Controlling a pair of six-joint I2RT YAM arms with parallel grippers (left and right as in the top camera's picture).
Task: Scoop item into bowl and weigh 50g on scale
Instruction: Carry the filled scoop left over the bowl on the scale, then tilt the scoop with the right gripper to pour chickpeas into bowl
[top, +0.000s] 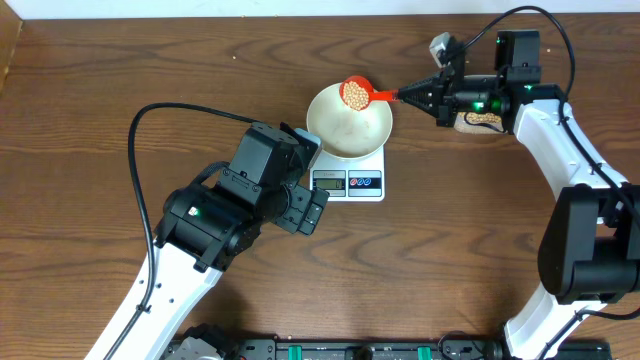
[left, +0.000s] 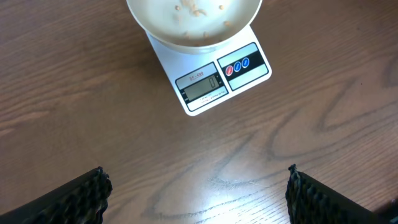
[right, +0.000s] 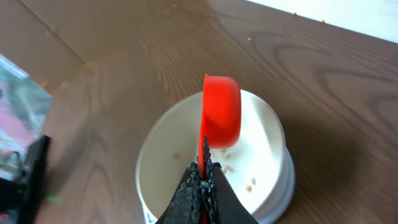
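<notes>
- The right gripper (top: 404, 96) is clamped tight on the thin handle of the red scoop (top: 372, 96). A tight pinch stops the scoop from rolling and spilling.
- The scoop is full of beans (top: 354, 94). It hangs over the far edge of the bowl (top: 330, 135) with its open side up. As far as I can see, nothing is pouring out of it.
- It is over the bowl and not over the table (top: 120, 80), so any bean that falls lands inside.
- The bowl sits on the scale (top: 348, 184), so the scale can weigh what goes in.
- Only a few beans lie in the bowl. I think the job is near its start and many more beans are needed.
- The left gripper (left: 197, 169) is wide open and holds nothing. It hovers over the table in front of the scale and does not touch it. That way it cannot push on the scale and spoil the number.
- Its camera looks at the screen (left: 199, 85). The digits are too small for me to read.
- A bag (top: 483, 119) with more beans peeks out behind the right gripper, close by for another scoop.
- Next, I think the scoop should tip slowly. A fast tip could send beans bouncing over the rim.
</notes>
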